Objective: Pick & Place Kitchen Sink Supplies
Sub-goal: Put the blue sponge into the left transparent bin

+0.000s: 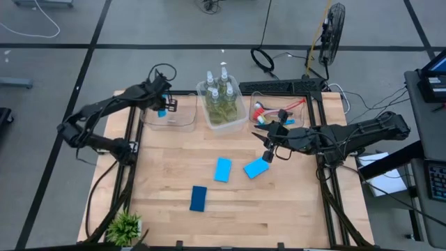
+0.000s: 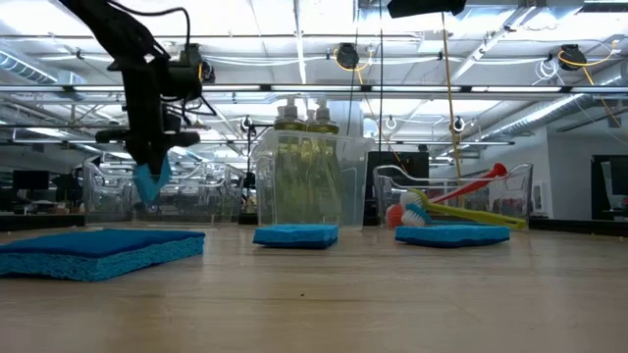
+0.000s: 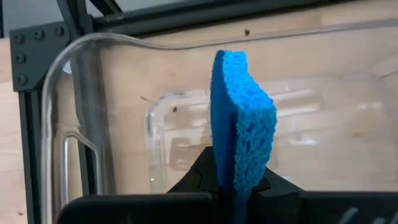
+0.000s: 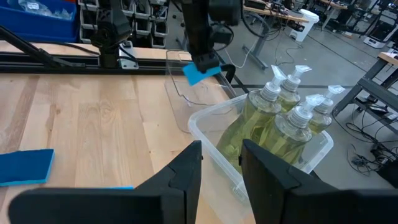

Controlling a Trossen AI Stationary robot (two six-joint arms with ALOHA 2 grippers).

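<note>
A blue sponge is seen lying low in the high view, with two more sponges near centre. Just above them, the right gripper is held over the table with its fingers slightly parted and nothing between them. At upper left, the left gripper is clamped on a fourth sponge, held upright above a clear bin. Four pump bottles are stood in the middle bin.

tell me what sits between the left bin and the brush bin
The middle bin holding four pump bottles, seen in the high view.
</note>
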